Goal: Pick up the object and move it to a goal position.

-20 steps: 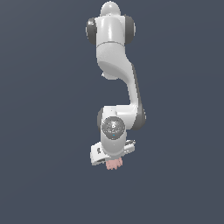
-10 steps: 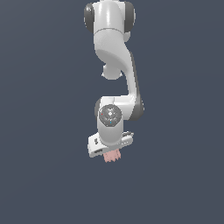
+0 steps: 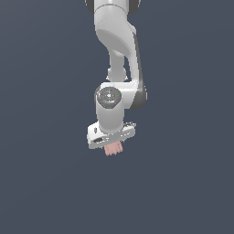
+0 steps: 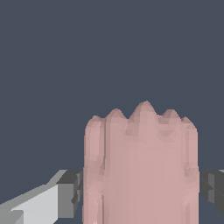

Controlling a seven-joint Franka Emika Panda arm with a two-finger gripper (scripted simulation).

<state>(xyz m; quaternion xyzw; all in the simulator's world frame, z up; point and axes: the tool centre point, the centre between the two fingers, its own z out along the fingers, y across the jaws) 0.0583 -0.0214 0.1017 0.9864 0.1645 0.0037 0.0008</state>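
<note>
One pale pink object (image 3: pixel 113 149) sits clamped between the white gripper (image 3: pixel 112 142) fingers (image 4: pixel 48 202), hanging in plain dark-grey space on every side.

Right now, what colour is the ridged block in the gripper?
Pale pink ridged block; the wrist view shows it best.

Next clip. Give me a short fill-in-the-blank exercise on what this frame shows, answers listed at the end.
1. The small ridged object sticking out below the gripper is pale ____ in colour.
2. In the wrist view, the object sits ____ the two dark finger pads.
3. In the exterior view, the backdrop behind the white arm is a plain dark ____-grey.

Missing words: pink; between; blue
</note>
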